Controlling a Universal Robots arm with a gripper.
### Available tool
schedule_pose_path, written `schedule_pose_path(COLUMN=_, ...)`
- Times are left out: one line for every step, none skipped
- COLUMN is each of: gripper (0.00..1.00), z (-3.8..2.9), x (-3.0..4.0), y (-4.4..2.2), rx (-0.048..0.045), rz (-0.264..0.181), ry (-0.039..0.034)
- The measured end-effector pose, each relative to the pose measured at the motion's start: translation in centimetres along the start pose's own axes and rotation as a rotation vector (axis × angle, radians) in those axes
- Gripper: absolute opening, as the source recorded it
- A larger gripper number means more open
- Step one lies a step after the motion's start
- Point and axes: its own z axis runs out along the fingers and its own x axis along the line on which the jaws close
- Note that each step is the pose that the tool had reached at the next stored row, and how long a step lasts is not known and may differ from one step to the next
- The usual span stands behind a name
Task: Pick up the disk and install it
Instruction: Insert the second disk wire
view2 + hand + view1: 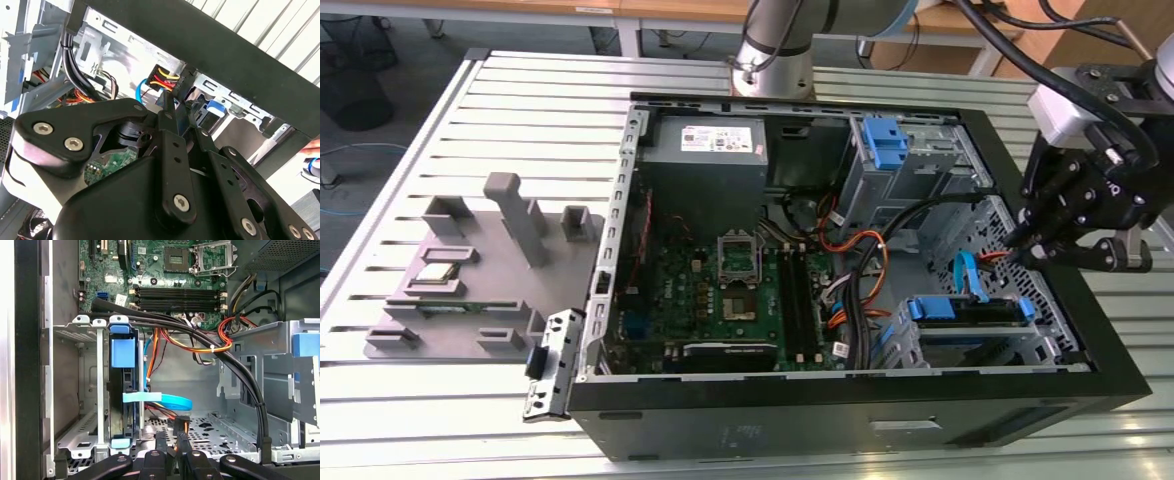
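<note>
Inside the computer case, the disk sits in its bay.

The disk (blue bracket) stands seated in the drive cage.

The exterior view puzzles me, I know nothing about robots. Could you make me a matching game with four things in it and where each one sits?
Things:
1. black robot gripper
2. grey power-supply box with white sticker
3. hard drive with blue plastic bracket
4. grey moulded parts tray

Places:
A. on the slatted metal table, outside the black computer case, at the exterior view's left
B. inside the metal drive cage, low in the case
C. above the case's edge at the exterior view's right
D. inside the case, beside the green motherboard

Pairs: 1-C, 2-D, 3-B, 4-A
</note>
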Motion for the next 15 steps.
schedule_pose_path(gripper=0.24, z=0.0, x=0.0, y=-0.05, rx=0.0, rz=0.0, ry=0.0)
schedule_pose_path(gripper=0.24, z=0.0, x=0.0, y=-0.09, rx=0.0, rz=0.0, ry=-0.0001)
schedule_pose_path(gripper=0.24, z=0.01, x=0.0, y=-0.1, rx=0.0, rz=0.0, ry=-0.0002)
schedule_pose_path(gripper=0.24, z=0.0, x=0.0, y=-0.1, rx=0.0, rz=0.0, ry=-0.0001)
schedule_pose_path(gripper=0.24, z=0.0, x=0.0, y=-0.11, rx=0.0, rz=0.0, ry=-0.0001)
schedule_pose_path(gripper=0.24, z=0.0, x=0.0, y=-0.12, rx=0.0, rz=0.0, ry=0.0)
schedule_pose_path(gripper=0.24, z=0.0, x=0.0, y=-0.12, rx=0.0, rz=0.0, ry=-0.0001)
schedule_pose_path(gripper=0.24, z=0.0, x=0.0, y=-0.12, rx=0.0, rz=0.0, ry=-0.0001)
schedule_pose_path(gripper=0.24, z=0.0, x=0.0, y=-0.14, rx=0.0, rz=0.0, ry=-0.0001)
schedule_pose_path(gripper=0.24, z=0.0, x=0.0, y=-0.2, rx=0.0, rz=0.0, ry=0.0)
schedule_pose_path(gripper=0.24, z=0.0, x=0.0, y=-0.27, rx=0.0, rz=0.0, ry=0.0)
schedule_pose_path(gripper=0.24, z=0.01, x=0.0, y=-0.36, rx=0.0, rz=0.0, ry=0.0)
schedule_pose_path(gripper=0.24, z=0.01, x=-0.01, y=-0.45, rx=0.0, rz=0.0, ry=-0.0001)
schedule_pose_path(gripper=0.24, z=0.01, x=-0.01, y=-0.55, rx=0.0, rz=0.0, ry=-0.0001)
schedule_pose_path(gripper=0.24, z=0.01, x=-0.01, y=-0.67, rx=0.0, rz=0.0, ry=-0.0001)
